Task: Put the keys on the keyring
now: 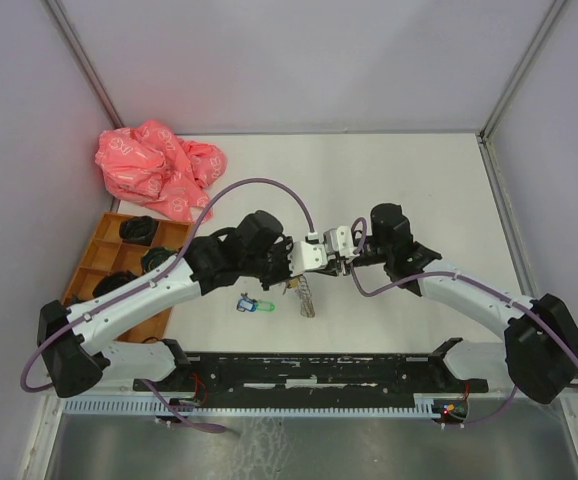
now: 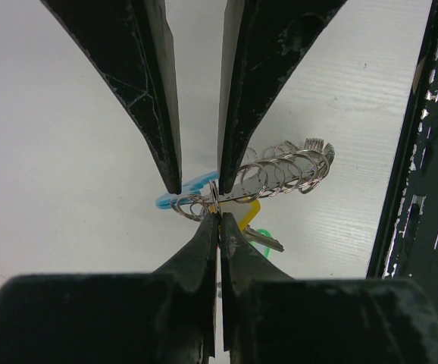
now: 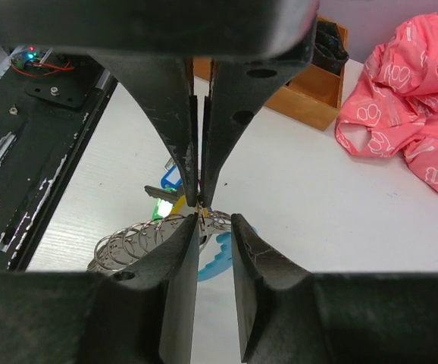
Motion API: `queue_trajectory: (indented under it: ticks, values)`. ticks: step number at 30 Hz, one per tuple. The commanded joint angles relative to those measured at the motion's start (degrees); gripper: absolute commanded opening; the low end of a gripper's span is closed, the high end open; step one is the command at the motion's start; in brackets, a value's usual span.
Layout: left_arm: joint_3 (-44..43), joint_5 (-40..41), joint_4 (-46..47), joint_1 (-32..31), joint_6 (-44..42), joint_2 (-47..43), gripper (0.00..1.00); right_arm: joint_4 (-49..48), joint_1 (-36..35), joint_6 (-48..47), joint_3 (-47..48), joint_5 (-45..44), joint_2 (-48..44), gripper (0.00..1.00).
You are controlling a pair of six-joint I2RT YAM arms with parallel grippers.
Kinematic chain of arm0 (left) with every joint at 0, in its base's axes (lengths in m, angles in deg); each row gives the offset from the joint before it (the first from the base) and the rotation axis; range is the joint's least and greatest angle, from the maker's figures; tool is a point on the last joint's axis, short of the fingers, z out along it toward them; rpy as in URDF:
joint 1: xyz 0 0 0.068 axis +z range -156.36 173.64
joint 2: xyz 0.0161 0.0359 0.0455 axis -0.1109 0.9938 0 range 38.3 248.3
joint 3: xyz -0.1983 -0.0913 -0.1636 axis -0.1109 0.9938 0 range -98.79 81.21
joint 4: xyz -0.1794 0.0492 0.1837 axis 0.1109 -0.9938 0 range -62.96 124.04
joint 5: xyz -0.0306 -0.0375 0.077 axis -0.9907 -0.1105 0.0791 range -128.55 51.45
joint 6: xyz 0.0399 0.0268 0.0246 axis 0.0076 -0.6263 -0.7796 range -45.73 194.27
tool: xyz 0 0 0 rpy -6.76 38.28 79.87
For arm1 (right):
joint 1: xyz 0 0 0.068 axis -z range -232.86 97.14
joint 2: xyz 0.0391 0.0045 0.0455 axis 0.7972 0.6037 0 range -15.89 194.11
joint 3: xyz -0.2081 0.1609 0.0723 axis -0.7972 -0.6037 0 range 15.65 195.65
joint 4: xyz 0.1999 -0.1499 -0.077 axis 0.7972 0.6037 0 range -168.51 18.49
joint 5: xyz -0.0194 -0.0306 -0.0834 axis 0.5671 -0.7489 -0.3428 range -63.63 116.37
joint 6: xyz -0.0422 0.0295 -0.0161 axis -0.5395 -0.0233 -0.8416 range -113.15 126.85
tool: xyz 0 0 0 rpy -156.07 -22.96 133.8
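The keyring (image 1: 305, 296), a coil of silver wire loops (image 2: 287, 168) with a light-blue curved part (image 2: 191, 184), hangs under the two grippers at mid-table. My left gripper (image 2: 218, 216) is shut on a thin ring at the coil's end, where a yellow tag (image 2: 250, 212) also hangs. Facing it, my right gripper (image 3: 213, 221) stands open, its fingertips (image 3: 187, 227) on either side of that ring and close to the left gripper (image 3: 201, 201). Keys with a green tag (image 3: 162, 206) and a blue tag (image 3: 172, 179) lie on the table (image 1: 254, 305) just below.
A crumpled pink bag (image 1: 159, 165) lies at the back left. An orange tray (image 1: 97, 250) with black items stands at the left. A black rail (image 1: 319, 370) runs along the near edge, close to the hanging coil (image 2: 423, 189). Grey walls enclose the table.
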Motion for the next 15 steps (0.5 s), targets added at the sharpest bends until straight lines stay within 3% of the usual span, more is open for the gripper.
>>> queue_trajectory:
  ticks: [1,8,15]
  values:
    - [-0.55,-2.52,8.21,-0.37,-1.31,-2.97,0.03,0.02,0.49,0.83,-1.15,0.30,1.37,0.31]
    - [0.25,-1.51,8.60,-0.42,-1.21,-3.19,0.03,-7.51,2.82,5.85,-3.60,-0.48,1.40,0.34]
    - [0.20,-2.13,8.57,-0.36,-1.27,-2.82,0.03,-8.78,3.12,6.28,-3.98,1.51,0.70,0.34]
